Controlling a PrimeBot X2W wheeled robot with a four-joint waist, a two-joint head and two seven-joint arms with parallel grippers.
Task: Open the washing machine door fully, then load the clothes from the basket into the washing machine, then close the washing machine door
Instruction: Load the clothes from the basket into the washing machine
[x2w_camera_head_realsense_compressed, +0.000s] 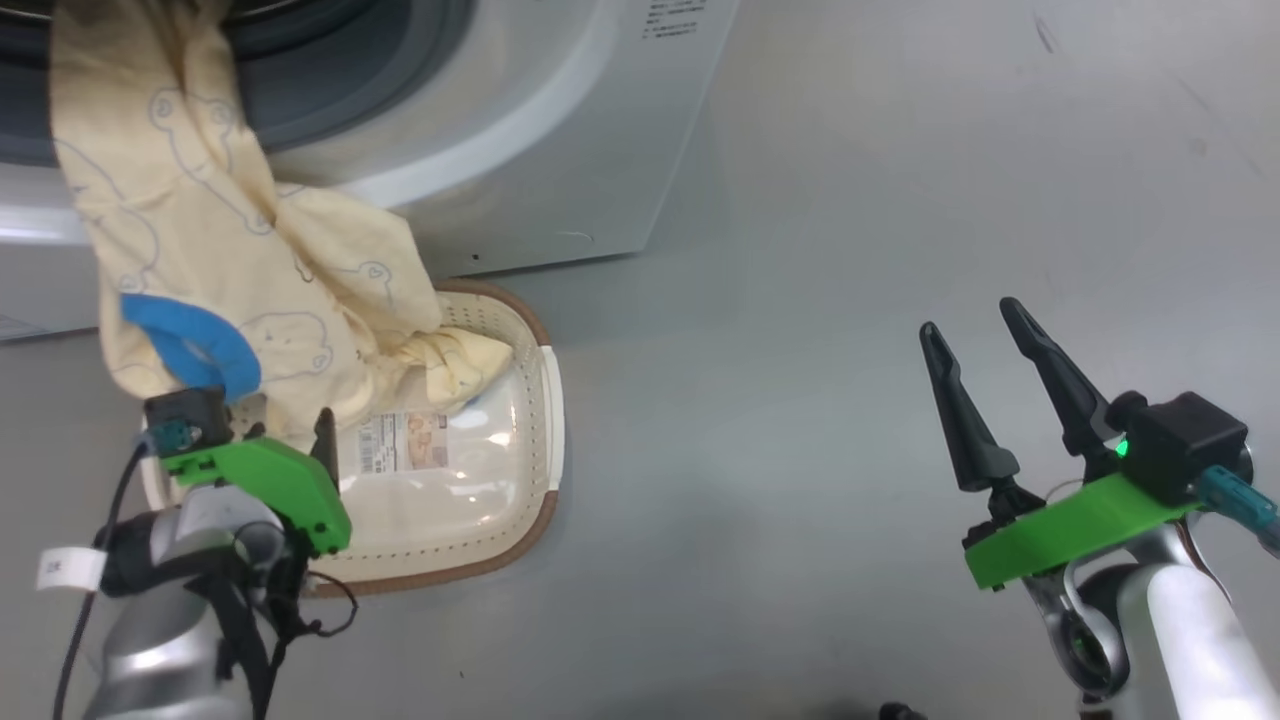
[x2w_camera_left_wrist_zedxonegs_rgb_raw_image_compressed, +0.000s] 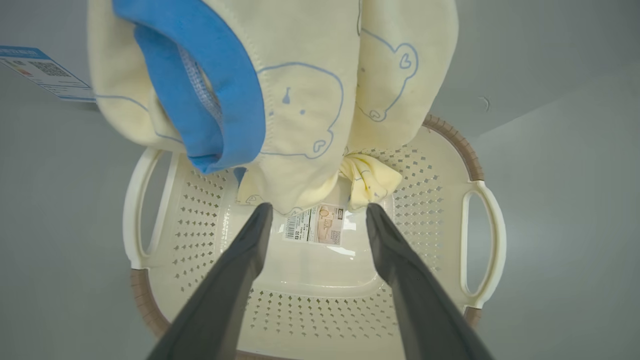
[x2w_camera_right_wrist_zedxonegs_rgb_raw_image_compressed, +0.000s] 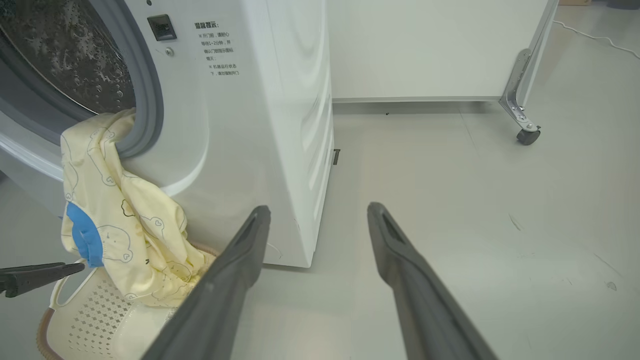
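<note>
The clothes (x2w_camera_head_realsense_compressed: 200, 250), pale yellow with blue bear outlines and a blue cuff (x2w_camera_left_wrist_zedxonegs_rgb_raw_image_compressed: 200, 90), hang out of the washing machine (x2w_camera_head_realsense_compressed: 540, 130) over its grey gasket, and their lower end lies in the basket (x2w_camera_head_realsense_compressed: 545, 400). The steel drum (x2w_camera_right_wrist_zedxonegs_rgb_raw_image_compressed: 65, 55) is open to view; the washing machine door is out of view. My left gripper (x2w_camera_left_wrist_zedxonegs_rgb_raw_image_compressed: 319, 207) is open well above the basket, its tips on the near side of the hanging cloth and holding nothing. My right gripper (x2w_camera_head_realsense_compressed: 969, 318) is open over bare floor, well to the right of the machine.
The basket (x2w_camera_left_wrist_zedxonegs_rgb_raw_image_compressed: 430, 200) stands on the grey floor (x2w_camera_head_realsense_compressed: 850, 250) against the machine's front, a sticker (x2w_camera_left_wrist_zedxonegs_rgb_raw_image_compressed: 315, 225) on its bottom. A white unit on a caster (x2w_camera_right_wrist_zedxonegs_rgb_raw_image_compressed: 527, 136) stands behind the machine to the right. A blue label (x2w_camera_left_wrist_zedxonegs_rgb_raw_image_compressed: 45, 72) sits low on the machine front.
</note>
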